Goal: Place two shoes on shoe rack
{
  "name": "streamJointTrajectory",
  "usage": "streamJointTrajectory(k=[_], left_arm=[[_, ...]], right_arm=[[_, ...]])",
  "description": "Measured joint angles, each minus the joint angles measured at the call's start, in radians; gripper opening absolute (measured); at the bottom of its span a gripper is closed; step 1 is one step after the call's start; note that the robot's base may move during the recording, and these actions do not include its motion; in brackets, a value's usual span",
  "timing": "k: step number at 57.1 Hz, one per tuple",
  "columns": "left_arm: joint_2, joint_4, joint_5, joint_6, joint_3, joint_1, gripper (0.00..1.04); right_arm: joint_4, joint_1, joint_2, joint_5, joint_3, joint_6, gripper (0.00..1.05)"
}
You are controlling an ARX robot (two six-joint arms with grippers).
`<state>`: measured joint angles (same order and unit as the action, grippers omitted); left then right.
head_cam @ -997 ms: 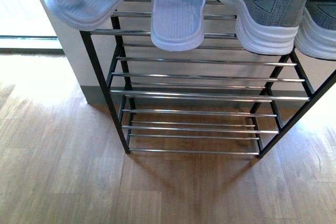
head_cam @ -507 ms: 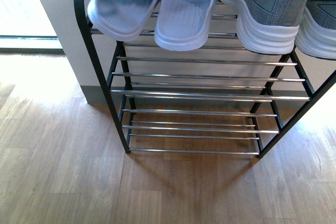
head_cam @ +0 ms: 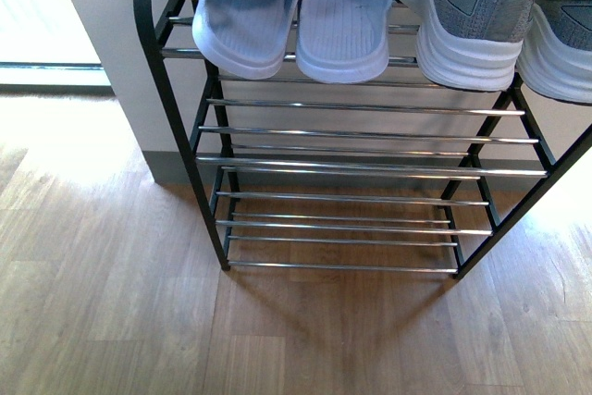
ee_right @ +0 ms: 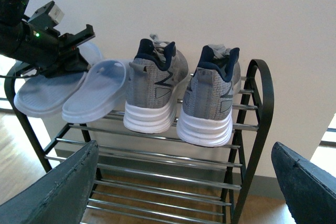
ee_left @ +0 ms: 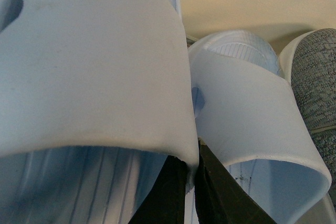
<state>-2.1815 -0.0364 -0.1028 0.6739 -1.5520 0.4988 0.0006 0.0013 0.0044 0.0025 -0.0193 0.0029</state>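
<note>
The tall shoe rack (head_cam: 176, 136) of black metal frames and thin chrome bars stands on a pale wood floor (head_cam: 102, 302) against a cream wall (ee_right: 210, 9). On its top shelf sit four shoes in a row. At the rack's left end lie two pale blue rubber slide sandals (ee_right: 73, 90), side by side and touching, heels overhanging the front bar. Just beside them toward the rack's right end stand two grey knit lace-up sneakers (ee_right: 181, 98) with white soles and navy lining, upright, toes to the wall.

The black left gripper (ee_left: 191, 190) is over the outermost sandal, its fingers pinched on the edge of that sandal's strap. The right gripper (ee_right: 184, 187) hangs in front of the rack, well apart from it, jaws spread wide and empty.
</note>
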Motion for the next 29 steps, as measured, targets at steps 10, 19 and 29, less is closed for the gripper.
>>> streamJointTrajectory(k=[10, 19, 29], left_arm=[[0.005, -0.011, 0.026, 0.001, 0.027, -0.012, 0.23], [0.028, -0.011, 0.038, 0.005, 0.065, -0.041, 0.59], [0.092, -0.010, 0.020, -0.022, 0.136, -0.048, 0.96]], right_arm=[[0.000, 0.000, 0.000, 0.000, 0.000, 0.000, 0.96], [0.000, 0.000, 0.000, 0.000, 0.000, 0.000, 0.96], [0.000, 0.000, 0.000, 0.000, 0.000, 0.000, 0.96]])
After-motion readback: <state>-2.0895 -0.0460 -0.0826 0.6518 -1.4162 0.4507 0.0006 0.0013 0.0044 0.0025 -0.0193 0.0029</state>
